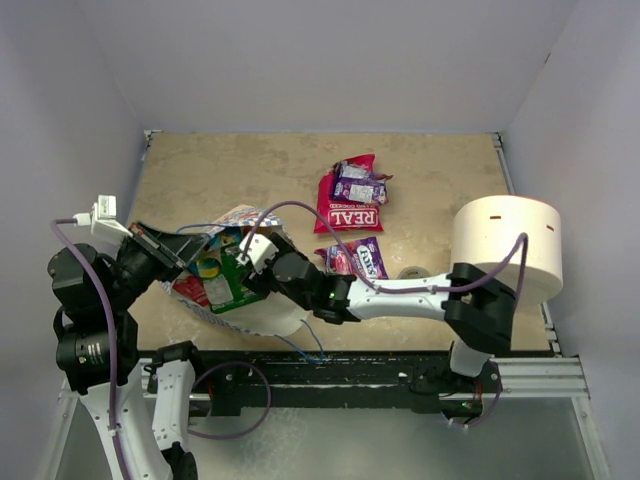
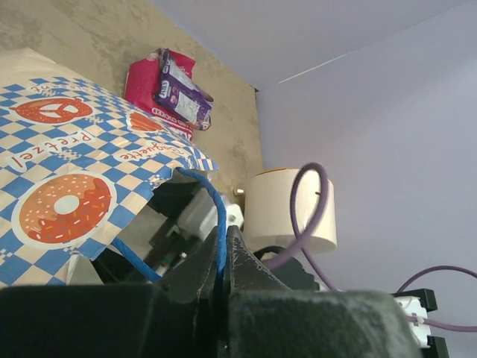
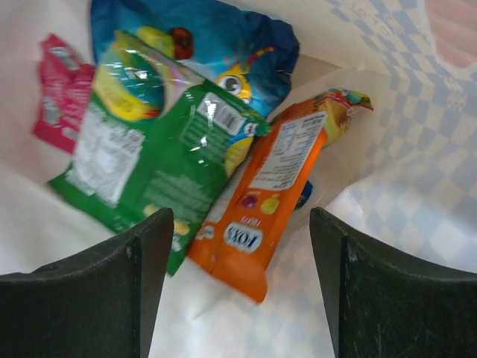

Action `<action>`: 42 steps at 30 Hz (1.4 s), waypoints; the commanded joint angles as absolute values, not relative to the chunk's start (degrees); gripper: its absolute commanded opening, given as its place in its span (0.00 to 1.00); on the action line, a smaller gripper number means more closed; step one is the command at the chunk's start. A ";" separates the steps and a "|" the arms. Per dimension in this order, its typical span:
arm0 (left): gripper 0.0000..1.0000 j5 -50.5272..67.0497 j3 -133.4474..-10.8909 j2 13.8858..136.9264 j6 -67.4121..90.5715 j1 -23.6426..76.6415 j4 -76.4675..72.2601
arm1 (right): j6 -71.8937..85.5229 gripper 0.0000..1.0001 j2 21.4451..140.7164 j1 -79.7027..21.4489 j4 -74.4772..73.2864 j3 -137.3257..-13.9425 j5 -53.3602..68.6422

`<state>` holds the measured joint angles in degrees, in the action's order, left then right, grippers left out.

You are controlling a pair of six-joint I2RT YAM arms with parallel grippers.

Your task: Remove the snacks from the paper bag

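Holding the paper bag on its side on the counter, mouth turned up and toward the arms. Pinching the bag's thin blue cord handle with the left tool, pressed together on the cord, apparently to lift the mouth and hold it wide. Reaching into that mouth with the right tool, spread wide and gripping nothing, lined up over the orange packet just beside the green packet. Deeper inside the bag, partly under the green one: a blue packet and a small pink packet. Already out, beyond the bag: a red-pink chip bag with a purple packet on top, and another purple packet nearer the bag. Roughly half done, judging by that. Probably going for the orange packet, lying uppermost; hard to tell here whether touching it or hovering. Worth closing on the packet alone, to avoid catching the bag's white lining
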<state>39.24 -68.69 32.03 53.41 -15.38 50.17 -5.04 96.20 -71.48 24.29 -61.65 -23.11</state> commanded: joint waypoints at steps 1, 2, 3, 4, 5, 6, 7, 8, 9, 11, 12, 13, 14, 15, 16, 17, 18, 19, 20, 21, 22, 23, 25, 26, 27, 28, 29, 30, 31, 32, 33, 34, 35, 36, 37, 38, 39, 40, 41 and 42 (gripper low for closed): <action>0.00 41.34 -70.71 31.47 51.96 -15.49 44.41 | -6.55 0.76 99.42 -68.49 32.59 -66.37 -28.30; 0.00 41.41 -70.56 31.14 52.16 -15.50 43.78 | -6.08 0.77 100.13 -67.88 32.90 -66.67 -27.95; 0.00 41.44 -70.29 30.84 52.43 -15.48 43.09 | -5.60 0.77 100.93 -67.28 33.03 -67.03 -27.74; 0.00 41.60 -70.09 30.63 52.67 -15.51 42.34 | -4.84 0.77 101.69 -66.68 32.88 -67.46 -27.86; 0.00 41.72 -69.79 30.24 52.96 -15.47 41.68 | -3.90 0.77 102.59 -66.09 32.61 -67.90 -28.02; 0.00 41.84 -69.59 29.98 53.20 -15.49 41.20 | -2.85 0.77 103.43 -65.47 32.00 -68.28 -27.74; 0.00 41.98 -69.34 29.64 53.40 -15.54 40.70 | -1.95 0.76 104.05 -64.98 31.64 -68.40 -27.16; 0.00 41.97 -69.10 29.42 53.43 -15.53 40.42 | -1.18 0.75 104.67 -64.66 31.52 -68.48 -26.61; 0.00 42.01 -69.02 29.30 53.44 -15.48 40.33 | -0.61 0.73 105.07 -64.48 31.47 -68.44 -25.73; 0.00 41.93 -69.09 29.22 53.31 -15.47 40.75 | 0.02 0.68 105.50 -64.27 32.21 -68.11 -22.63; 0.00 41.93 -69.08 29.31 53.14 -15.47 40.98 | 0.30 0.66 105.55 -64.27 32.75 -67.91 -20.97; 0.00 41.74 -69.07 29.35 52.95 -15.47 41.16 | 0.80 0.64 105.56 -64.33 33.05 -67.75 -19.81; 0.00 41.65 -69.08 29.35 52.77 -15.47 41.33 | 1.12 0.63 105.56 -64.30 33.52 -67.54 -19.30; 0.00 41.53 -69.08 29.38 52.62 -15.48 41.45 | 1.43 0.61 105.74 -64.32 33.88 -67.47 -18.63; 0.00 41.39 -68.98 29.44 52.52 -15.47 41.55 | 2.05 0.58 106.18 -64.30 33.95 -67.62 -17.80; 0.00 41.30 -69.03 29.51 52.51 -15.47 41.57 | 2.49 0.55 106.56 -64.16 33.63 -67.86 -17.65; 0.00 41.24 -69.07 29.57 52.50 -15.53 41.68 | 2.79 0.52 106.94 -63.94 33.43 -68.01 -17.60; 0.00 41.25 -69.15 29.66 52.44 -15.52 41.83 | 2.94 0.50 107.10 -63.84 33.47 -67.94 -17.36; 0.00 41.22 -69.28 29.70 52.39 -15.50 42.03 | 3.16 0.48 107.28 -63.59 33.59 -67.83 -17.06; 0.00 41.22 -69.40 29.71 52.25 -15.55 42.32 | 3.43 0.46 107.45 -63.46 33.87 -67.65 -16.60; 0.00 41.14 -69.48 29.77 51.99 -15.48 42.64 | 3.47 0.45 107.67 -63.38 34.15 -67.46 -16.12; 0.00 41.08 -69.64 29.84 51.84 -15.52 43.11 | 3.50 0.44 107.93 -63.35 34.53 -67.31 -15.66; 0.00 40.80 -69.90 30.08 51.37 -15.54 44.19 | 3.32 0.44 108.53 -63.31 35.12 -67.32 -14.33; 0.00 40.59 -70.23 30.30 51.19 -15.48 44.84 | 3.34 0.46 108.94 -63.33 34.96 -67.63 -14.24; 0.00 40.53 -70.53 30.54 50.82 -15.51 45.41 | 3.30 0.48 109.41 -63.31 34.58 -68.12 -14.61; 0.00 40.44 -70.98 30.84 50.25 -15.50 46.05 | 3.29 0.49 109.91 -63.31 34.10 -68.76 -14.75; 0.00 40.43 -71.40 31.19 49.73 -15.49 46.65 | 3.30 0.49 110.46 -63.28 33.36 -69.54 -14.40; 0.00 40.43 -71.71 31.53 49.22 -15.47 47.32 | 3.40 0.47 110.94 -63.34 32.79 -70.27 -13.70; 0.00 40.41 -71.98 31.81 48.84 -15.47 47.92 | 3.37 0.44 111.33 -63.30 32.55 -70.91 -13.25; 0.00 40.49 -72.06 31.97 48.52 -15.49 48.13 | 3.34 0.39 111.51 -63.31 32.47 -71.40 -12.57; 0.00 40.59 -72.05 31.99 48.52 -15.47 48.16 | 3.32 0.34 111.49 -63.28 32.36 -71.79 -11.66; 0.00 40.52 -72.07 32.06 48.44 -15.47 48.22 | 3.22 0.28 111.22 -63.33 32.16 -72.13 -11.04; 0.00 40.35 -72.07 32.12 48.36 -15.48 48.42 | 3.06 0.22 110.67 -63.35 31.78 -72.42 -10.27; 0.00 40.13 -72.04 32.23 48.16 -15.51 48.80 | 2.90 0.15 109.94 -63.33 31.34 -72.62 -9.36; 0.00 40.10 -72.07 32.40 47.83 -15.47 49.01 | 2.67 0.07 109.09 -63.33 31.03 -72.61 -8.46; 0.00 40.22 -72.07 32.61 47.58 -15.51 49.28 | 2.49 0.00 108.01 -63.34 30.83 -72.41 -7.42; 0.00 40.24 -72.09 32.78 47.43 -15.52 49.48 | 2.53 0.00 106.99 -63.30 30.55 -72.03 -6.88; 0.00 40.33 -72.07 32.93 47.31 -15.47 49.48 | 2.84 0.00 105.66 -63.33 30.04 -71.85 -6.44; 0.00 40.26 -72.00 32.95 47.29 -15.49 49.55 | 3.41 0.00 104.70 -63.30 29.39 -71.73 -5.81; 0.00 40.26 -71.92 33.08 47.24 -15.48 49.53 | 3.56 0.00 103.71 -63.29 28.41 -71.71 -5.07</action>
<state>40.01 -69.89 32.40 48.73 -15.35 50.48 2.63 111.28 -63.13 28.36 -69.89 -9.76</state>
